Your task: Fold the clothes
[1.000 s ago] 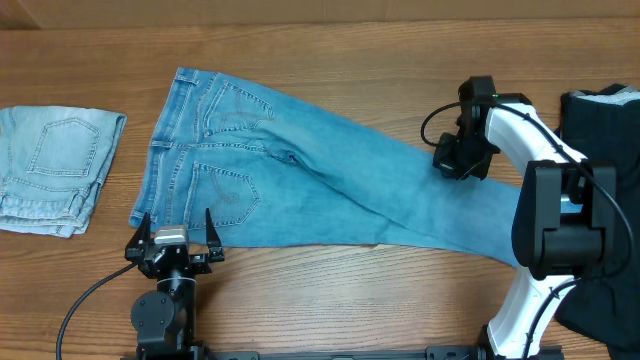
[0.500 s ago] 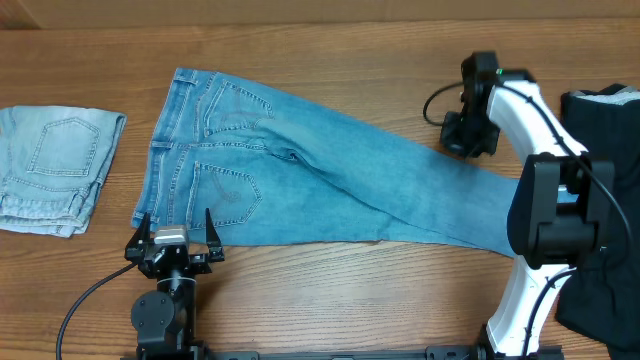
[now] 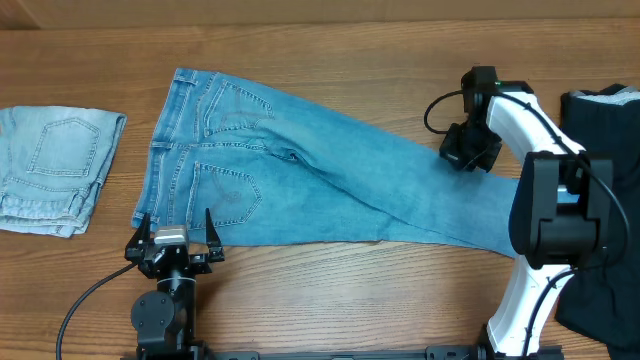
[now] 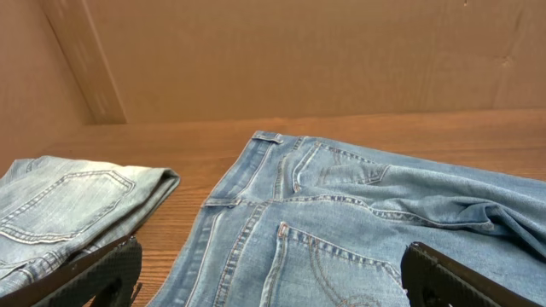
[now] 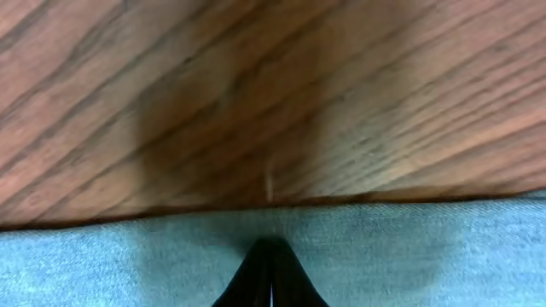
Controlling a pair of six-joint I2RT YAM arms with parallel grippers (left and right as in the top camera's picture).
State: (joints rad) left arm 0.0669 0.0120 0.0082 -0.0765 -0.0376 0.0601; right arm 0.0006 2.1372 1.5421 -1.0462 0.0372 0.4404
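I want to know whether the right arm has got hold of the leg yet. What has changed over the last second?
The right gripper moved off past the far edge of the jeans leg, then came back onto that edge, shut; whether it pinches denim cannot be told. The leg shifted slightly toward the far side; the open left gripper and the folded pale jeans stayed put.

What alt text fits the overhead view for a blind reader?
Medium-blue jeans lie back-pockets up across a wooden table, legs running toward the right arm. The shut right gripper is at a leg's far edge; the open left gripper is near the waist.
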